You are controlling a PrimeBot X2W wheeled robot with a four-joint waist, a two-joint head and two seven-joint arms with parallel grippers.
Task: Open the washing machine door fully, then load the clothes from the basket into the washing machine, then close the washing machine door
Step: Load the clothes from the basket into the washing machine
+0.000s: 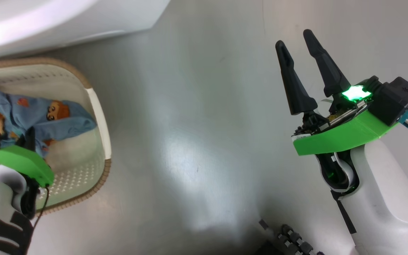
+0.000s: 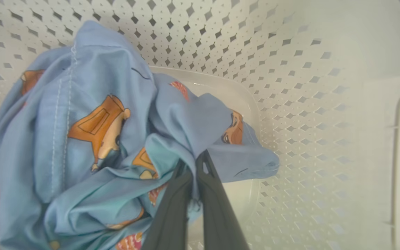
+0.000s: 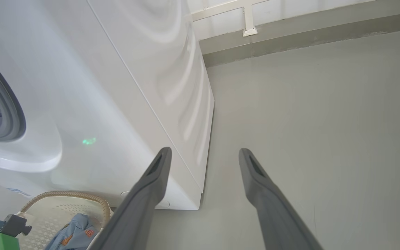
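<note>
Grey floor point(image 1: 197, 141) is carrying the basket point(image 1: 99, 117); left jaws are clamping the clothes point(image 1: 73, 124) inside, right jaws are standing apart.

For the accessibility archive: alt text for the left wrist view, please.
The left tool, shut, pinches a fold of the light-blue cartoon-print clothes, which lie bunched inside the white perforated basket.

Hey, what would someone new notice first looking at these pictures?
The blue cartoon-print clothes bunched in the white basket, with the left end effector pinched shut on a fold. The right end effector hangs open above the grey floor, near the white washing machine.
</note>
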